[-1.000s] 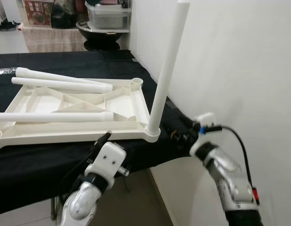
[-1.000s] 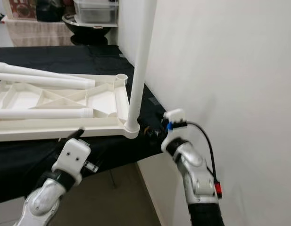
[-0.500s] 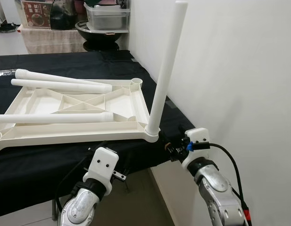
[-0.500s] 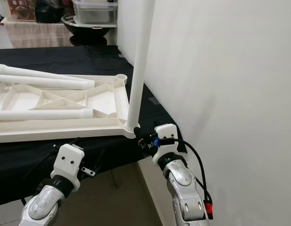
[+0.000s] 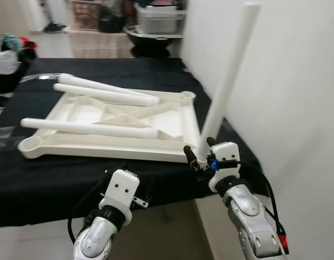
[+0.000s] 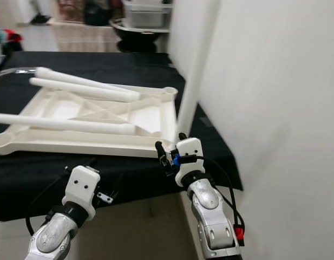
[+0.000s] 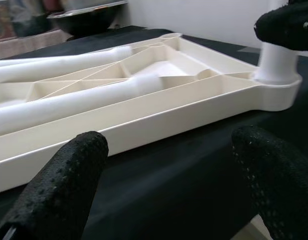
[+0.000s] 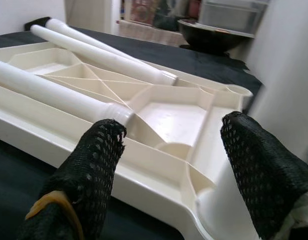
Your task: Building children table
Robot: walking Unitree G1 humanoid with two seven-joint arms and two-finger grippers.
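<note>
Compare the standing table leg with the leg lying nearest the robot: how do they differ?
The standing leg is upright, its foot in a corner socket of the tabletop; the lying leg rests flat across that upturned tabletop, unfitted. The right gripper is at the standing leg's base, not the lying one. Both are white tubes.

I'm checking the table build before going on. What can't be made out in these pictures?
- Upright leg: its foot in the tabletop's corner socket is hidden by the right gripper in the eye views, so seating is unclear.
- Leg's top: cut off by the upper edge in the right eye view.
- Far shelf items: blurred in both eye views.
- Left gripper: open, above the table edge.
</note>
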